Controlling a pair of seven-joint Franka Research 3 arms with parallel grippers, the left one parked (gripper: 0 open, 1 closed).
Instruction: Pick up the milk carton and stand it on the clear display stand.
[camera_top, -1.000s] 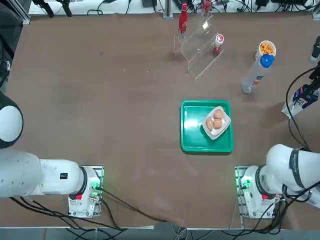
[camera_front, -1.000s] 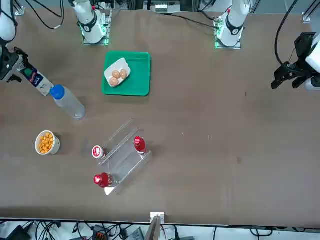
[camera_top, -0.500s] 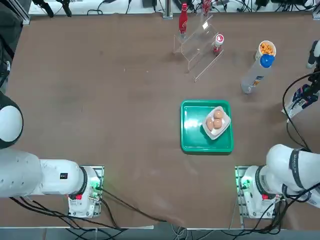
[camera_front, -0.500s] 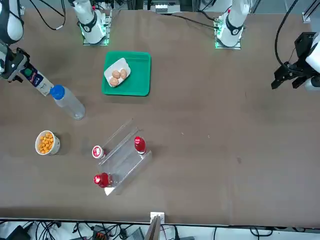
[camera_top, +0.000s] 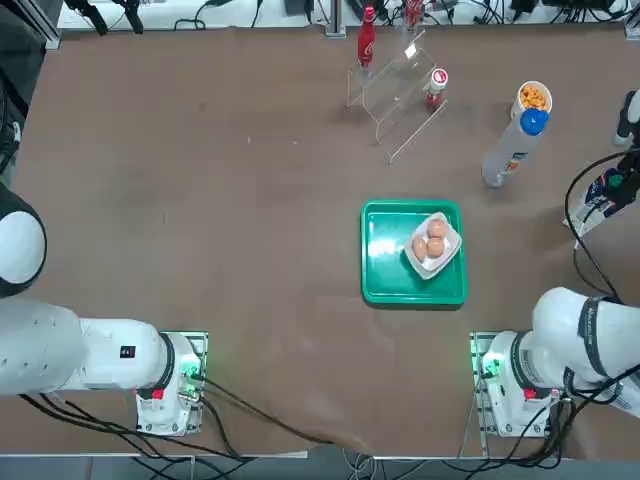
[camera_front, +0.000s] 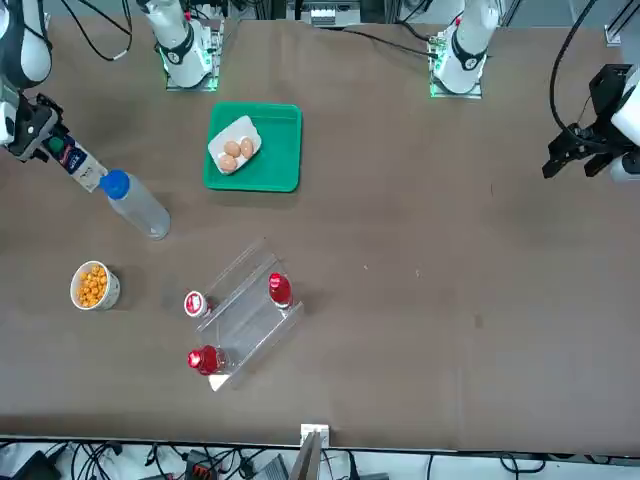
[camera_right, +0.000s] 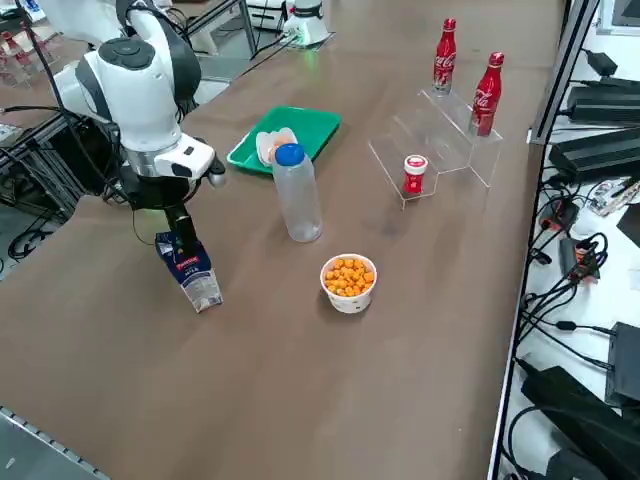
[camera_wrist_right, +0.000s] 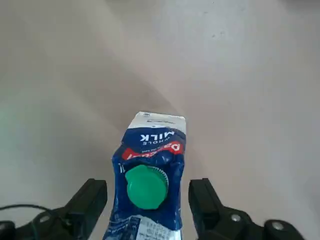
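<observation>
The black two-finger right gripper (camera_wrist_right: 147, 202) has its jaws spread around the blue-and-white milk carton with a green cap (camera_wrist_right: 150, 175), apparently touching neither side.

Stuff I can't make out from over here
From my overhead feed, the right arm runs off the edge, and the end effector (camera_top: 628, 170) covers part of the milk carton (camera_top: 596, 203). Its lower end is cut off in my wrist shot, and the print by the barcode is too small for me to read. I can't see the underside of the carton anywhere. Overhead, the white cup (camera_top: 531, 97) is partly tucked behind the blue-capped bottle (camera_top: 514, 150), and the front view hides most of the red bottles' (camera_front: 206, 360) labels from me.
</observation>
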